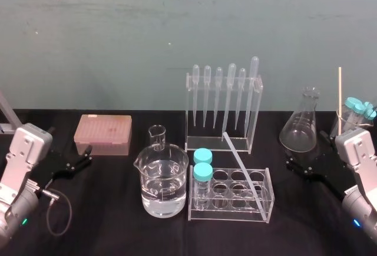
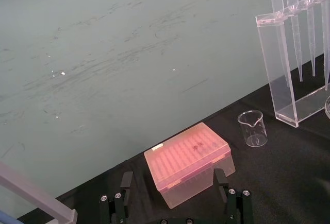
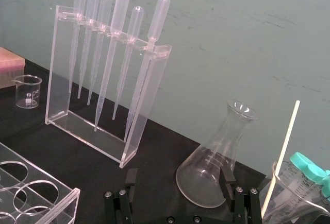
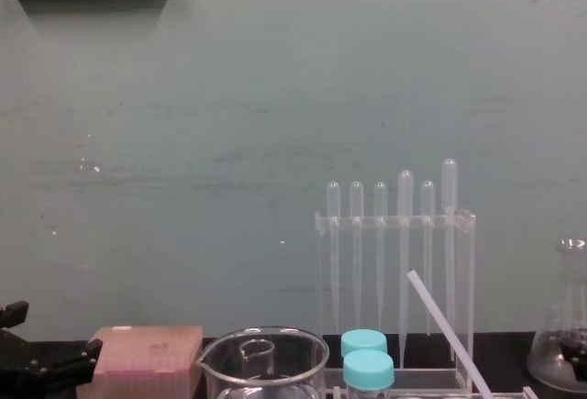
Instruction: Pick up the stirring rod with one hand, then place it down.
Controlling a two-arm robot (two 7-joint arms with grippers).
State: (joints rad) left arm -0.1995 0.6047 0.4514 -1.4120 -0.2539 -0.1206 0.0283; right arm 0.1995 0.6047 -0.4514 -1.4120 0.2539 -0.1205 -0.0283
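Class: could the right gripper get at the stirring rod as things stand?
Probably yes: the open right gripper sits beside the tube rack, and the stirring rod leans exposed over it.

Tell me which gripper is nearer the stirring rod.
Right. The right gripper is just right of the stirring rod, past the test tube rack's end; the left gripper is farther left, beyond the large beaker.

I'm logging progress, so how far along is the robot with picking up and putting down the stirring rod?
Done: nothing yet; the stirring rod lies slanted across the test tube rack, untouched. In hand: nothing; the left tool and right tool are open at the table's sides, away from it. Left: grasp, lift, set down.
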